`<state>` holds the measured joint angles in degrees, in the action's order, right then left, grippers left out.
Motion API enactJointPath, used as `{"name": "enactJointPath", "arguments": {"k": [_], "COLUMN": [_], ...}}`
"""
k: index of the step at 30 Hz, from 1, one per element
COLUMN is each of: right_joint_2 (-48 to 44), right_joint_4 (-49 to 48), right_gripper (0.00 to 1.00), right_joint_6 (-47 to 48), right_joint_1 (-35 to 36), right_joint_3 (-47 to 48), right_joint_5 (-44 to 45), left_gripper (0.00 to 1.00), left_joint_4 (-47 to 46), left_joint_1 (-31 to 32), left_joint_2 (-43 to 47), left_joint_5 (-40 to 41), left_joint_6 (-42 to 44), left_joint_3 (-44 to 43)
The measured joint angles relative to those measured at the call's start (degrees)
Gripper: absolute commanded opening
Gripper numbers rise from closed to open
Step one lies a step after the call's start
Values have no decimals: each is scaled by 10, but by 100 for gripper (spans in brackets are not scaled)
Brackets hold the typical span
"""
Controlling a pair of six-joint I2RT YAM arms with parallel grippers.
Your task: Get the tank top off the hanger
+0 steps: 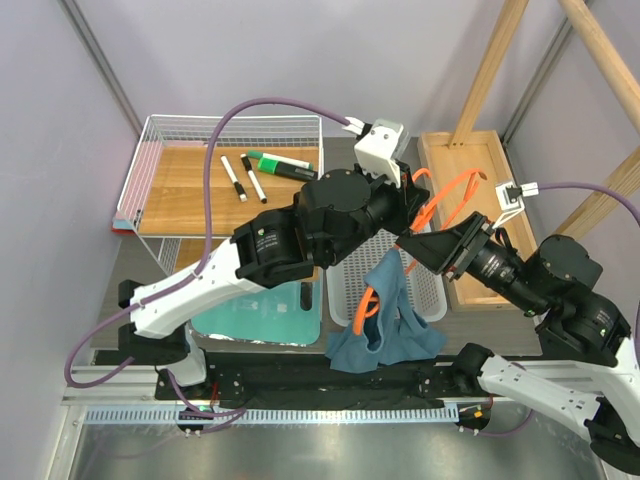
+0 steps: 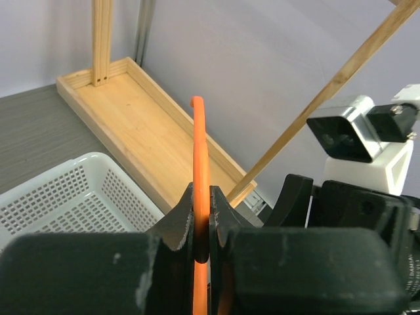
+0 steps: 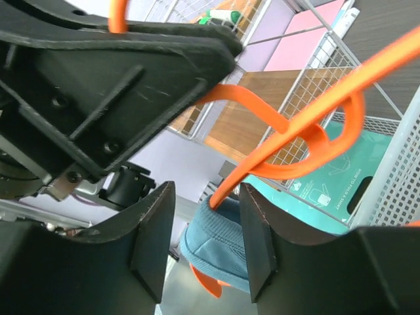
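The orange hanger point(image 1: 445, 200) hangs tilted in the air above the white basket point(image 1: 350, 285). My left gripper point(image 1: 412, 205) is shut on the hanger's hook point(image 2: 200, 164), which passes up between its jaws. The teal-blue tank top point(image 1: 390, 325) hangs from the hanger's lower end, drooping over the basket's front edge. My right gripper point(image 1: 412, 245) is open, its jaws on either side of the hanger arm and the top of the tank top point(image 3: 220, 243), without touching them. In the right wrist view the hanger point(image 3: 308, 121) runs diagonally.
A wire basket point(image 1: 225, 165) at the back left holds markers on a wooden board. A wooden tray point(image 1: 470, 215) and wooden frame poles point(image 1: 490, 65) stand at the back right. A mint-green mat point(image 1: 260, 315) lies left of the white basket.
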<state>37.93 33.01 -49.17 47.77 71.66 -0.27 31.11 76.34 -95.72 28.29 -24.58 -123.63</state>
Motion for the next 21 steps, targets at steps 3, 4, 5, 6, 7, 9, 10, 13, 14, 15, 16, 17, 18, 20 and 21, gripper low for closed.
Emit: {"name": "enactJointPath", "arguments": {"k": [3, 4, 5, 6, 7, 9, 10, 13, 14, 15, 16, 17, 18, 20, 21], "right_joint_2": [-12, -15, -17, -17, -17, -17, -18, -18, -18, -18, -18, -19, -19, -22, -23], "right_joint_4": [-15, -17, -17, -17, -18, -19, -21, -26, -29, -30, -34, -38, -45, -54, -59], "right_gripper": [43, 43, 41, 40, 39, 38, 38, 33, 28, 26, 24, 17, 14, 3, 1], "right_joint_6": [-21, -27, -34, -38, -42, -47, -49, -54, -55, -57, -61, -63, -67, -76, -82], "right_joint_1": [0, 0, 0, 0, 0, 0, 0, 0, 0, 0, 0, 0, 0, 0, 0], "right_joint_3": [-27, -36, -41, -42, -43, -43, -43, -43, -43, -44, -46, -48, -51, -60, -64], "right_joint_5": [18, 24, 30, 35, 40, 47, 51, 62, 65, 67, 68, 70, 70, 75, 78], "left_gripper": [0, 0, 0, 0, 0, 0, 0, 0, 0, 0, 0, 0, 0, 0, 1], "left_joint_4": [-5, -7, -9, -10, -10, -10, -10, -12, -12, -13, -13, -13, -13, -16, -17], "left_joint_1": [-3, -3, -3, -3, -3, -3, -3, -3, -3, -3, -3, -3, -3, -5, -5], "left_joint_2": [0, 0, 0, 0, 0, 0, 0, 0, 0, 0, 0, 0, 0, 0, 1], "left_joint_5": [1, 1, 1, 1, 1, 1, 1, -4, -5, -7, -9, -11, -12, -15, -16], "left_joint_6": [-1, -1, -1, -1, -1, -1, -1, -3, -3, -4, -4, -5, -5, -5, -5], "left_joint_3": [0, 0, 0, 0, 0, 0, 0, 0, 0, 0, 0, 0, 0, 0, 0]}}
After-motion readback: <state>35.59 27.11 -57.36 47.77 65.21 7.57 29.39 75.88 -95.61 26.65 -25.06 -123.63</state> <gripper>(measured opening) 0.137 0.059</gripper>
